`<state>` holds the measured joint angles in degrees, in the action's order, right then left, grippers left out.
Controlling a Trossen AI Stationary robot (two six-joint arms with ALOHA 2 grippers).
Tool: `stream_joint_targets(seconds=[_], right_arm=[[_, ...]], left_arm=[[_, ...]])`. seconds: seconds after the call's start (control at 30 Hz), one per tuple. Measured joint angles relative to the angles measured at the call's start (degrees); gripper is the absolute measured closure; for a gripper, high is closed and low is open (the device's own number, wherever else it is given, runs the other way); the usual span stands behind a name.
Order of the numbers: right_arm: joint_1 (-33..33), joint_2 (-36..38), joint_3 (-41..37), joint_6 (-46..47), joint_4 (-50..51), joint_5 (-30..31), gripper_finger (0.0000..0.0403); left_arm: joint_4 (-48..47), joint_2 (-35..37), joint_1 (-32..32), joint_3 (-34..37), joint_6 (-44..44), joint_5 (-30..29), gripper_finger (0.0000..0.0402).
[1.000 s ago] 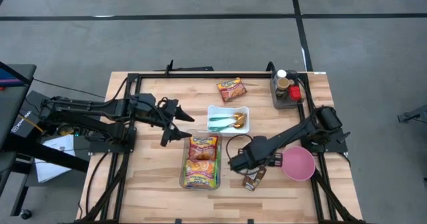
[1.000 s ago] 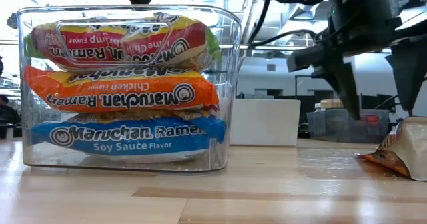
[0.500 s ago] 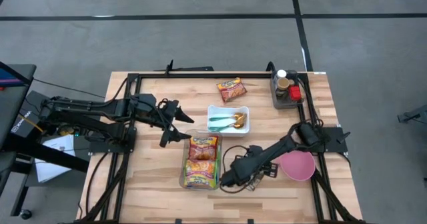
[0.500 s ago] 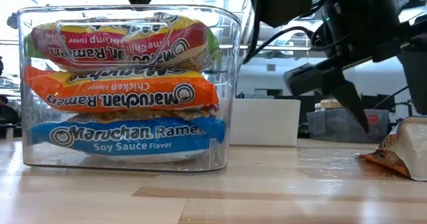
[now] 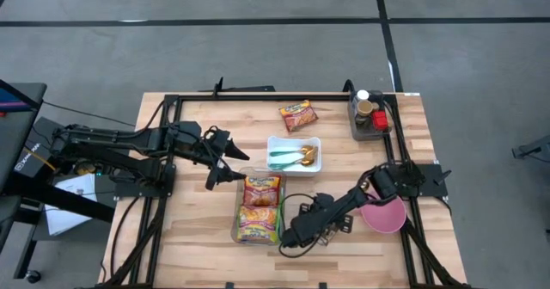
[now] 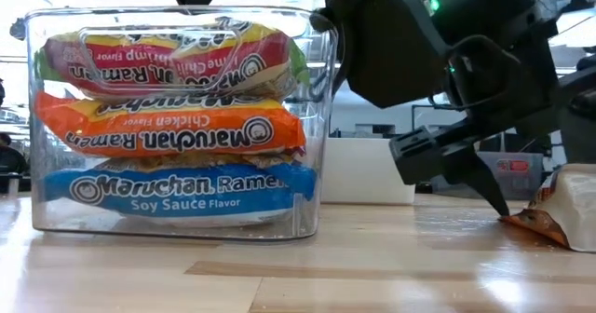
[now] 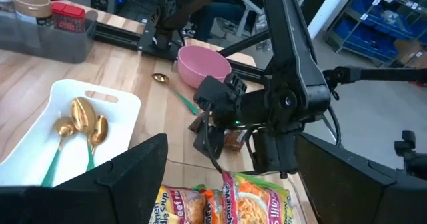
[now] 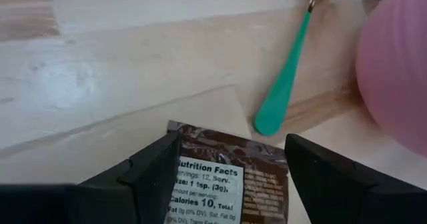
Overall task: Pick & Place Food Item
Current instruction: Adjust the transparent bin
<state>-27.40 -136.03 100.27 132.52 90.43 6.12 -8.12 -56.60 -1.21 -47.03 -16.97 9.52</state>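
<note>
Glossy brown packet [image 8: 230, 181] lies flat between open right claw [image 8: 230, 164].

Two black jointed arms [image 5: 120, 140], looped black cables, green indicator light

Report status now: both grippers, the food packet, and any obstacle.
Right gripper open, low astride brown packet, not gripped. Left gripper open, waiting above ramen bin. Green-handled spoon and pink bowl close beside packet.

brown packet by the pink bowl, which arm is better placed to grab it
Right. The right gripper is low over the brown packet, fingers open either side of it. The left gripper hangs open beyond the ramen bin.
</note>
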Motion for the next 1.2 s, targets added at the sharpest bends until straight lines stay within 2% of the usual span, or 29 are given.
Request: stream_joint_targets(seconds=[0.3, 0.63, 0.97, 1.2], right_arm=[[-1.6, -0.9, -0.1, 0.1, -0.3, 4.6, 0.0138], [-2.5, -0.7, -0.2, -0.5, -0.9, 10.3, 0.0138], [-3.7, 2.7, -0.6, -1.4, -0.2, 10.6, 0.0138], [-4.1, 7.9, -0.5, -1.5, -0.3, 10.8, 0.0138]], left_arm=[[0.0, 0.0, 1.0, 0.0, -7.6, -1.8, 0.0082], [0.0, 0.0, 1.0, 0.0, -7.8, -5.3, 0.0082], [-0.2, 0.0, 1.0, 0.0, -7.5, -5.5, 0.0082], [-5.3, 0.0, 1.0, -0.1, -5.7, -5.5, 0.0082]])
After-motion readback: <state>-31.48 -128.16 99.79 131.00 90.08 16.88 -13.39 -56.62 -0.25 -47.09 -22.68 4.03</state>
